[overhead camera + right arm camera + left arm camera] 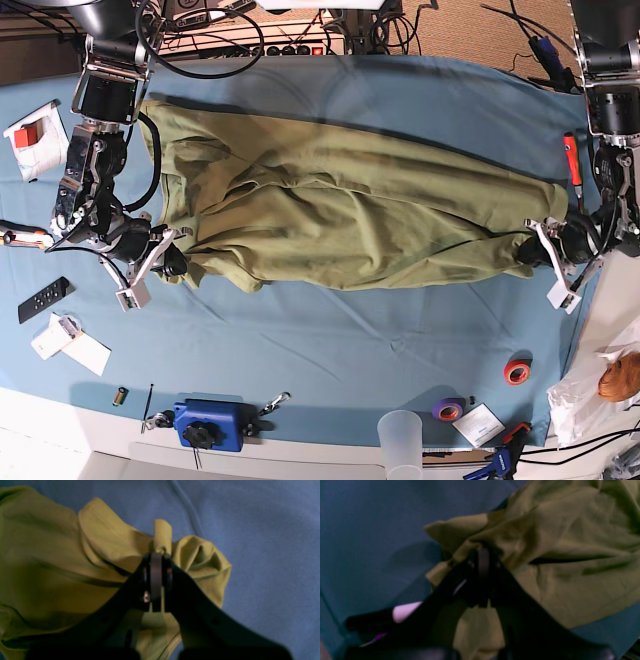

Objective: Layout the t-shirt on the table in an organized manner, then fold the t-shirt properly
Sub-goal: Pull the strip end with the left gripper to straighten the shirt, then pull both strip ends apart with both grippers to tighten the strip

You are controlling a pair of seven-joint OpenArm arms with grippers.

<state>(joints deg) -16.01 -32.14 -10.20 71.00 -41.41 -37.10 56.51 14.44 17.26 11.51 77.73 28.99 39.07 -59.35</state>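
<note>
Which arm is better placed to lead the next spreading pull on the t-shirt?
Probably neither alone. The left gripper and right gripper are both shut on opposite ends of the t-shirt, stretched between them over the table. The bunched folds look thicker near the right gripper, so I'd lead from there.

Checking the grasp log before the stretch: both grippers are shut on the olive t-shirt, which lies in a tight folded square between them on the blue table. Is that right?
Not quite. Both grips hold: the left gripper and the right gripper are each shut on the t-shirt. But the base view shows it stretched long and rumpled across the table, not in a folded square.
</note>
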